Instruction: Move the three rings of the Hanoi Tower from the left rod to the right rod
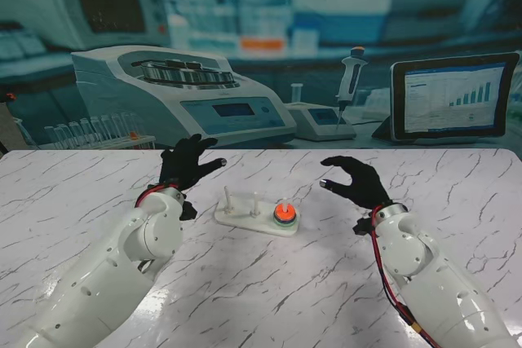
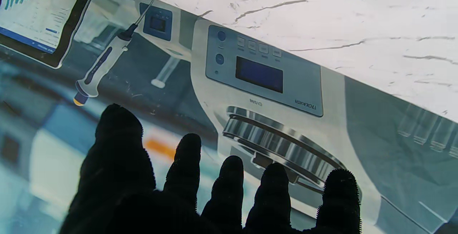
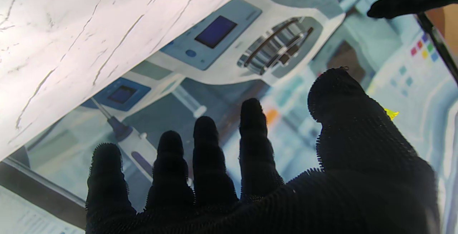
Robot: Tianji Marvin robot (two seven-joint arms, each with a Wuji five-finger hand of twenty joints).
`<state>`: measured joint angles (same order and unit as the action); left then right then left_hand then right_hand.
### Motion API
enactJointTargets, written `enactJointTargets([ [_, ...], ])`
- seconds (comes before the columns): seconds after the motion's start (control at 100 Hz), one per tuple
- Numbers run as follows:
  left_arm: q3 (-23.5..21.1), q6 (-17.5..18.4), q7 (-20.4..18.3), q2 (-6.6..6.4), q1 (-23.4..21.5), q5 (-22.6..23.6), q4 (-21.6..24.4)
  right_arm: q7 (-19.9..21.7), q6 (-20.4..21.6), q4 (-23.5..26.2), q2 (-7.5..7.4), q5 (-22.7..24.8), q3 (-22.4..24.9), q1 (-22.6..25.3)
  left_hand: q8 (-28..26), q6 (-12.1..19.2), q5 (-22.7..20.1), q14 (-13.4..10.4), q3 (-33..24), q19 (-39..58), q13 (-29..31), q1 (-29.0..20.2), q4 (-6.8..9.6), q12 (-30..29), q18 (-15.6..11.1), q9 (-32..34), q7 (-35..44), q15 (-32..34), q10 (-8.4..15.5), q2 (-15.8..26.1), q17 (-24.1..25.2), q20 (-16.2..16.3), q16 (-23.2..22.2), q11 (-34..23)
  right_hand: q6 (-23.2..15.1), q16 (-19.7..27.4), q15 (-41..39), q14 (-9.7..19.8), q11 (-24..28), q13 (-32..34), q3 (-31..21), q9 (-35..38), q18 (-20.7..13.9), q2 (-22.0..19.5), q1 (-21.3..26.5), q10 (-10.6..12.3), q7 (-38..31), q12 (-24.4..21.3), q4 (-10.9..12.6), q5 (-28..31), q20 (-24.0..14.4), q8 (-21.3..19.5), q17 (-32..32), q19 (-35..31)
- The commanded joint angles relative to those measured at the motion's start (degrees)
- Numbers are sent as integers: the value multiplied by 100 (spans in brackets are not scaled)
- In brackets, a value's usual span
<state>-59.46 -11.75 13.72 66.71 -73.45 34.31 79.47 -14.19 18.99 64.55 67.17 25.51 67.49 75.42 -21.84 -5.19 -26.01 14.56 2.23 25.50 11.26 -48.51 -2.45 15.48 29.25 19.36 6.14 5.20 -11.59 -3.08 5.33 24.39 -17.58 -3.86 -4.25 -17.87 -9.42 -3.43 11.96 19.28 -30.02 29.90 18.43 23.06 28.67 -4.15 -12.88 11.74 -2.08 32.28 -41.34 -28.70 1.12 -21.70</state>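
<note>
Marble table [image 1: 269,283], lab backdrop. Rings [image 1: 284,213] look stacked on right rod of base [image 1: 256,219]; left hand [image 1: 186,163] and right hand [image 1: 356,180] spread, empty, flanking it. I'd verify, retract clear.

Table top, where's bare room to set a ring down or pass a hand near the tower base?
Bare marble table lies nearer to me than the tower base, between the two forearms, and along the far edge. Crowded spots: the gap between the left hand and the base's left rods, and around the stacked rings on the right rod. The right hand leaves more room.
</note>
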Motion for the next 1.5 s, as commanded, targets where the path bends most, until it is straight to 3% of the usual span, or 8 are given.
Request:
enactJointTargets([
  [0.0, 1, 146, -91, 63, -109, -47, -38, 13, 56, 37, 5, 60, -43, 21, 59, 39, 151, -225, 67, -218, -175, 116, -159, -103, -151, 5, -107, -138, 160, 342, 130, -67, 75, 121, 45, 138, 157, 181, -112, -170, -57, -93, -606, -93, -233, 50, 122, -66, 169, -63, 12, 139, -103, 75],
  [0.16, -54, 188, 36, 86, -251, -110, -109, 21, 102, 42, -8, 126, -99, 10, 129, 183, 170, -406, 73, -461, -217, 260, -153, -153, -319, 40, -165, -212, 253, 435, 128, -126, 144, 129, 53, 177, 197, 173, -145, -220, -117, -122, -614, -98, -335, 32, 135, -89, 163, -79, 27, 148, -125, 94],
  [0.52, -287, 339, 421, 134, -553, -161, -250, 39, 124, 59, -32, 239, -171, -3, 186, 188, 216, -493, 59, -788, -268, 332, -144, -192, -626, 40, -191, -251, 269, 505, 78, -178, 230, 138, 7, 219, 243, 271, -189, -321, -211, -184, -694, -105, -483, 65, 170, -112, 152, -135, 55, 167, -181, 129],
  [0.99, -451, 108, 451, 106, -872, 1, 101, 172, 161, 214, -38, 125, -193, 51, 205, 179, 163, -481, 63, -836, -261, 311, -145, -211, -582, 47, -168, -240, 257, 516, 56, -136, 247, 134, -1, 208, 218, 249, -216, -272, -270, -162, -684, -94, -509, 75, 191, -105, 140, -154, 52, 170, -198, 122],
  [1.49, -417, 21, 456, 107, -878, 44, 169, 227, 211, 201, -27, 8, -169, 28, 199, 175, 114, -461, 62, -785, -241, 303, -146, -215, -525, 64, -138, -234, 244, 512, 56, -57, 248, 131, 27, 150, 142, 196, -156, -217, -248, -96, -647, -103, -437, 31, 158, -59, 138, -105, 48, 150, -188, 111],
])
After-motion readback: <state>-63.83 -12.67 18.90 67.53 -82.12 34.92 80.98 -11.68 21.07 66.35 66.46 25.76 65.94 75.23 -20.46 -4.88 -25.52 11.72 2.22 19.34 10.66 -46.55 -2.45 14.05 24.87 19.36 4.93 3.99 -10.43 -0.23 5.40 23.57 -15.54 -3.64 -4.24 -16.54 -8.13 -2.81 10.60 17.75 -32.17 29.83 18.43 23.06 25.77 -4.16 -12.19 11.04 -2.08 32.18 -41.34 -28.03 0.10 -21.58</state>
